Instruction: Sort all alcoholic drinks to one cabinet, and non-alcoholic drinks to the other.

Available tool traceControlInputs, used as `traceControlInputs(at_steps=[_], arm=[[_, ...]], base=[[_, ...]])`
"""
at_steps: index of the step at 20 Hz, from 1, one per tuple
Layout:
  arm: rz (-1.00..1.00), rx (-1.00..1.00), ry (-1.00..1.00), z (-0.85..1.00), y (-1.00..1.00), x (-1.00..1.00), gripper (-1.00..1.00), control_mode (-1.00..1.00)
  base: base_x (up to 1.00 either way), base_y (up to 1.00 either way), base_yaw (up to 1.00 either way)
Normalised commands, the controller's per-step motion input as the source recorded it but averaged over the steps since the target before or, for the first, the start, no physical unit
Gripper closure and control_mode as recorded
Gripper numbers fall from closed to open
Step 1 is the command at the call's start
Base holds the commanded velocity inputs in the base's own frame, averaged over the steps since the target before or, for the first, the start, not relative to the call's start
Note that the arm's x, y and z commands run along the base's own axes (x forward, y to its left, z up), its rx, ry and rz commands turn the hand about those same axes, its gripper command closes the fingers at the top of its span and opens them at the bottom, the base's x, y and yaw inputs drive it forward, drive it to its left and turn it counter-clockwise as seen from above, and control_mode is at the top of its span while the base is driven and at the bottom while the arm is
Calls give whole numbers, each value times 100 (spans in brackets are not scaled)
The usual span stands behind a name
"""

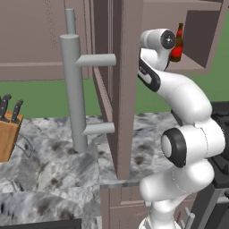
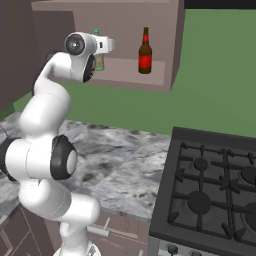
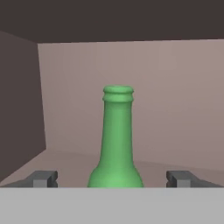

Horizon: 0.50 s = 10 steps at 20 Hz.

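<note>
With the green bottle [image 3: 116,140] upright on the cabinet shelf [image 2: 125,75] between the released tool's [image 3: 111,178] spread tips, near the brown bottle [image 2: 145,52], a crooked withdrawal could clip and topple it.

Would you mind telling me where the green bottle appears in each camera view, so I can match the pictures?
Left base view: I can't make it out; the arm's upper part covers that area of the open cabinet.
Right base view: upper left, on the cabinet shelf, mostly behind the arm's hand, green bottle.
Hand view: centre, neck upright, between the spread fingertips of the gripper.
Shared landmark: the brown bottle, standing on the same shelf.
</note>
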Motion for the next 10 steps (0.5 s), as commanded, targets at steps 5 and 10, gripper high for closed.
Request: traceControlInputs(at_steps=[5,10], arm=[[0,0,0,8,0,-26,-100,-100],[0,0,0,15,0,-31,-100,-100]], base=[[0,0,0],[0,0,0]])
